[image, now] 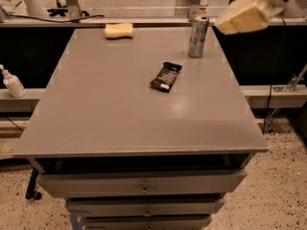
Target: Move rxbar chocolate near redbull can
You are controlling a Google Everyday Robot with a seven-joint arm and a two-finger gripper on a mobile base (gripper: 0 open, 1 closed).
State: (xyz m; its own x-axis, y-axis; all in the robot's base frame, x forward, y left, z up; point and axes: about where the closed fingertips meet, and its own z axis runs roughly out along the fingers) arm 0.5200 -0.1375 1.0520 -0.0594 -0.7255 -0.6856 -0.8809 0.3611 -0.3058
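Note:
The rxbar chocolate (166, 76), a flat black wrapper with white lettering, lies on the grey table (96, 109) right of centre, angled toward the back right. The redbull can (198, 36), slim and silver-grey, stands upright near the back right corner, a short gap beyond the bar. My gripper (240, 17), cream-coloured and blurred, hangs in the air at the top right, above and to the right of the can. It touches neither the bar nor the can and holds nothing.
A pale yellow sponge (119, 30) lies at the table's back edge, left of centre. A white pump bottle (12, 83) stands on a low shelf to the left. Drawers (144, 186) sit under the tabletop. A rail and cables run behind.

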